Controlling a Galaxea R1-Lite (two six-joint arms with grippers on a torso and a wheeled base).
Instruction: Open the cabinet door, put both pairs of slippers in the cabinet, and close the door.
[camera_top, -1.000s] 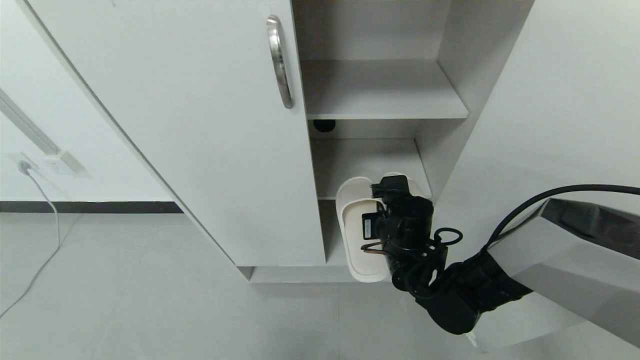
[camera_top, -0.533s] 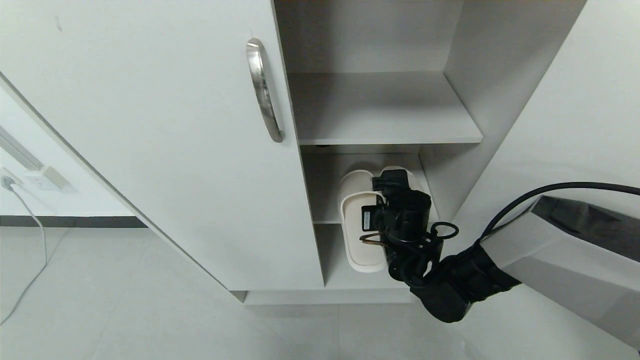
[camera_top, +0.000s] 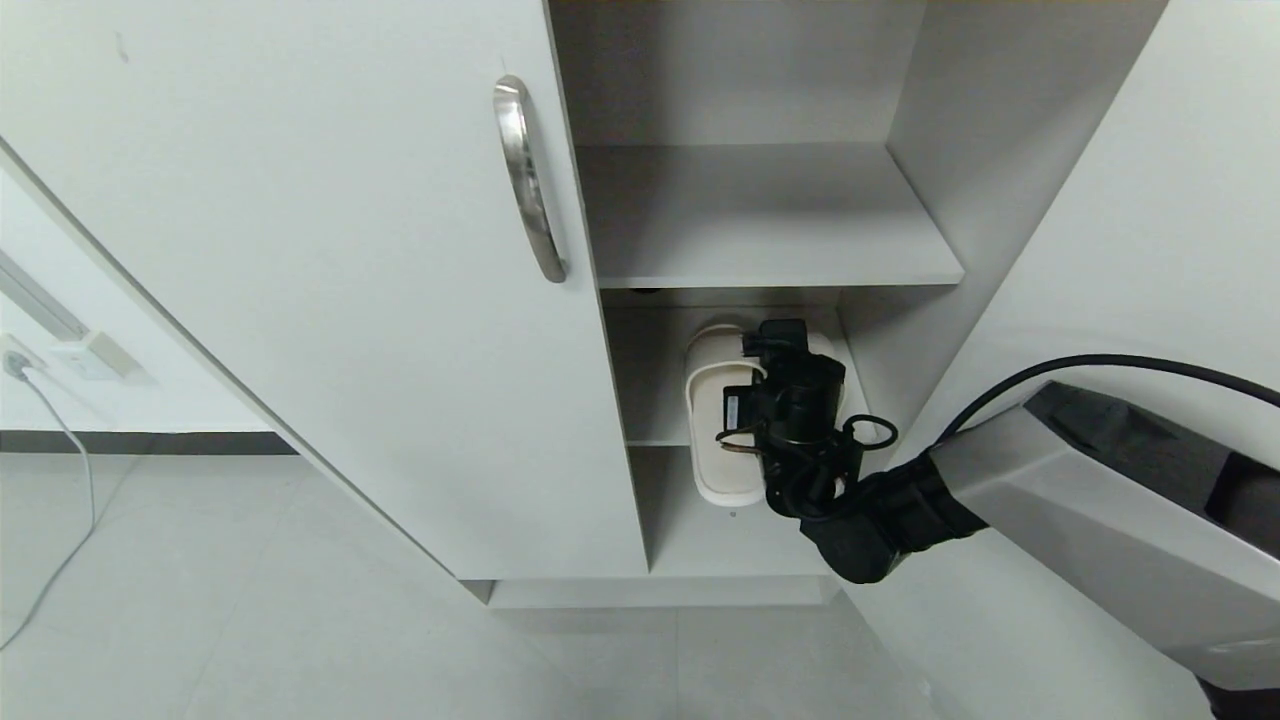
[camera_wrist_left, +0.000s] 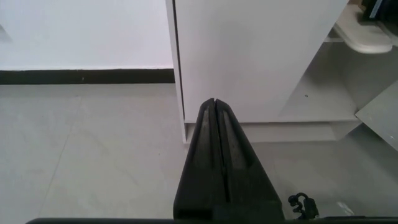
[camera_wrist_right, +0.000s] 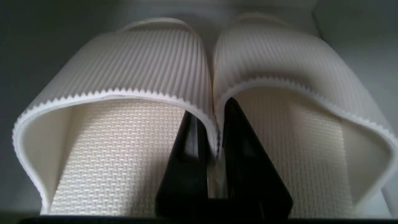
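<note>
While the right tool (camera_top: 772, 345) pinches the pair of white slippers (camera_top: 722, 440) together by their inner walls, toes over the cabinet's lower shelf (camera_top: 650, 400), the heels jut past its front edge. Release here and they could tip out. The left tool (camera_wrist_left: 214, 124) hangs closed above the floor (camera_wrist_left: 93, 155).

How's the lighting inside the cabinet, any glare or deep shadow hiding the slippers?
Head view: lower shelf is shaded, yet the pale slippers stand out; glare streaks the door handle. Right wrist view: dark surroundings, slippers well lit, right gripper a black silhouette between them.
</note>
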